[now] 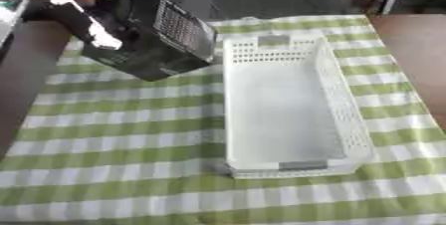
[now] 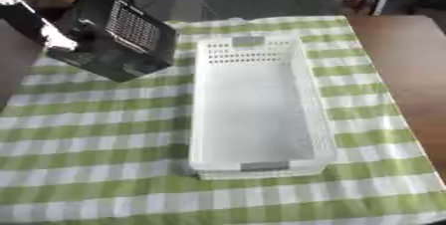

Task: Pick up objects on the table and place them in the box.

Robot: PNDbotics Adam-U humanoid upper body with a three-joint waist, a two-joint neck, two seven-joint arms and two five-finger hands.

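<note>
Left eye view: green-checked tablecloth [image 1: 113, 134] under white basket [image 1: 287, 114]

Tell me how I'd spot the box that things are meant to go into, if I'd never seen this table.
Look at the green and white checked tablecloth covering the table. Near its middle, slightly right, stands a long white plastic basket with perforated sides, nothing showing inside it. The only other big thing is a dark boxy object with a grille held up at the upper left, so the pale open tub is unmistakable.
</note>
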